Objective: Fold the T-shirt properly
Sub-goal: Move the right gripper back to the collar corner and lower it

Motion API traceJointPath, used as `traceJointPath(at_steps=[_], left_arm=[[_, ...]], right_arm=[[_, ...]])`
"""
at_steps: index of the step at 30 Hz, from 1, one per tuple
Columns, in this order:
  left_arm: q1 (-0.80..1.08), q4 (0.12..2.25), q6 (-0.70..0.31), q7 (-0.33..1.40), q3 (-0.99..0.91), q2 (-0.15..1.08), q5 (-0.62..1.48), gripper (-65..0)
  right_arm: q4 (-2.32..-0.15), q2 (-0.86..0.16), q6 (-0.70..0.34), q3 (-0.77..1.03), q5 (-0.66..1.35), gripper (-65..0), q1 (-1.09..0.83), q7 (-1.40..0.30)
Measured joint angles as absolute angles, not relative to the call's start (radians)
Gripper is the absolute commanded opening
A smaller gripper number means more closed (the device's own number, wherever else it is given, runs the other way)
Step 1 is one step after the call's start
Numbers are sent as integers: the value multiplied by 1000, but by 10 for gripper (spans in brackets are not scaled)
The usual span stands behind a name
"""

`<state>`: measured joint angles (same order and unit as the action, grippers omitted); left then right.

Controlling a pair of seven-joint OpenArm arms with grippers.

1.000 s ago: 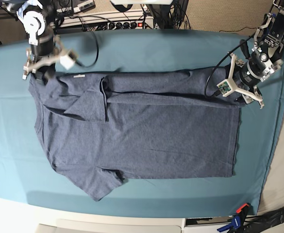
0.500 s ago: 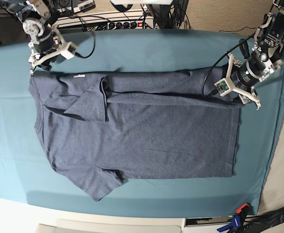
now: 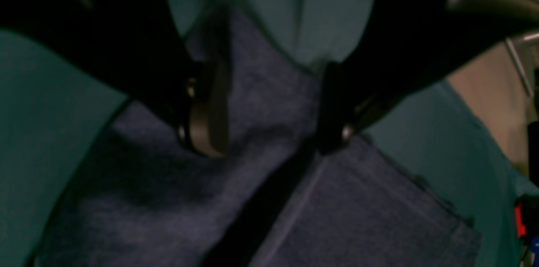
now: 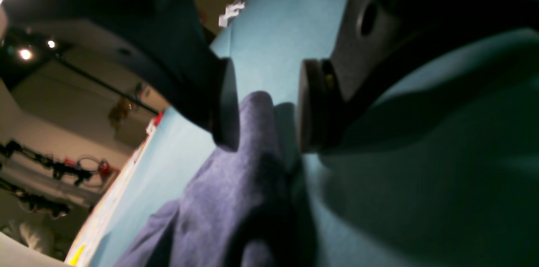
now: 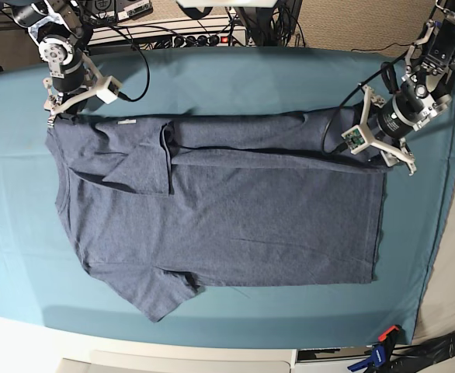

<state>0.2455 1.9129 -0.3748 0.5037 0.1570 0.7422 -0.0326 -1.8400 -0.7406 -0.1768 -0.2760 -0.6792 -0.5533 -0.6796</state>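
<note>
The T-shirt lies flat on the counter, long axis left-right, its upper corners sitting between both arms' parted fingers, which grip nothing yet.

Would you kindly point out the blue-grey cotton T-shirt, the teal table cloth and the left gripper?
Blue-grey cotton T-shirt (image 5: 235,217): base view, plain middle of its body.
Teal table cloth (image 5: 235,81): base view, bare stretch above the shirt.
Left gripper (image 3: 269,107): left wrist view, midway between its fingertips.
</note>
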Motion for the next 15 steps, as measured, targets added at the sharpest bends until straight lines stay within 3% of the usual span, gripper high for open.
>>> traceJointPath(at_steps=[4,13,14,15], left_arm=[[245,1913,-374,504,157,740,-33,-298],[245,1913,-374,504,157,740,-33,-298],[245,1913,-375,503,157,740,-41,-298],[245,1913,-379,503,157,739,-58,-298]], right_arm=[[-1777,-691,-153,-276,-712,-411,-517,-675],[-1658,-690,-147,-268,-706,-416,-423,-585],[-1656,-692,-147,-268,-706,-461,-421,-578],[-1656,-693,-147,-268,-706,-549,-421,-575]])
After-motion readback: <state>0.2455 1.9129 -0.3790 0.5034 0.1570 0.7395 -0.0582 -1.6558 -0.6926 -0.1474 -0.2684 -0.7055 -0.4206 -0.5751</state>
